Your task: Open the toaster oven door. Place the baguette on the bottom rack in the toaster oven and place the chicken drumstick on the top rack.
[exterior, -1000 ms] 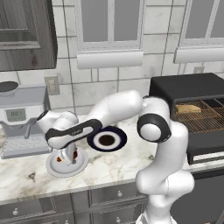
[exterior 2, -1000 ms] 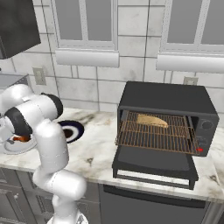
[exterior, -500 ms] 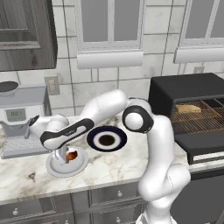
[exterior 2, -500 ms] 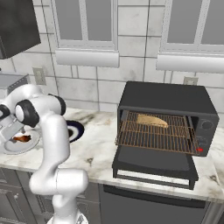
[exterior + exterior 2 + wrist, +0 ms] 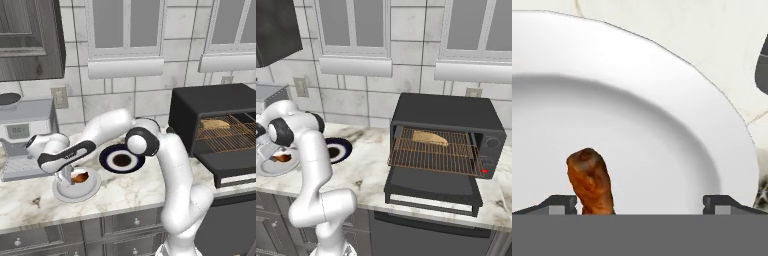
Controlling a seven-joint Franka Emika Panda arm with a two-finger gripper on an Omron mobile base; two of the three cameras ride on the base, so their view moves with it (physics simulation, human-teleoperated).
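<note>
**End effector down over the drumstick plate**

Hand view puts you right above the white plate, with the chicken drumstick lying close to the left fingertip rather than centred in the gap; the jaws stand fully spread and nothing is held.

Compared with a second ago, the arm has swung further out and dropped: in the left base view the end effector now sits low over the plate, just beside the drumstick, where before it hovered higher. That reads as the final approach for the pick.

Far off to the end effector's side, the toaster oven has its door folded down flat, and the baguette already lies on a rack inside. Which of the two racks it rests on you cannot tell for sure from here.

So the door and the bread look handled; the drumstick is what remains. Before you close, shift so the meat sits between the fingertips, or the left one may push it across the plate.
</note>
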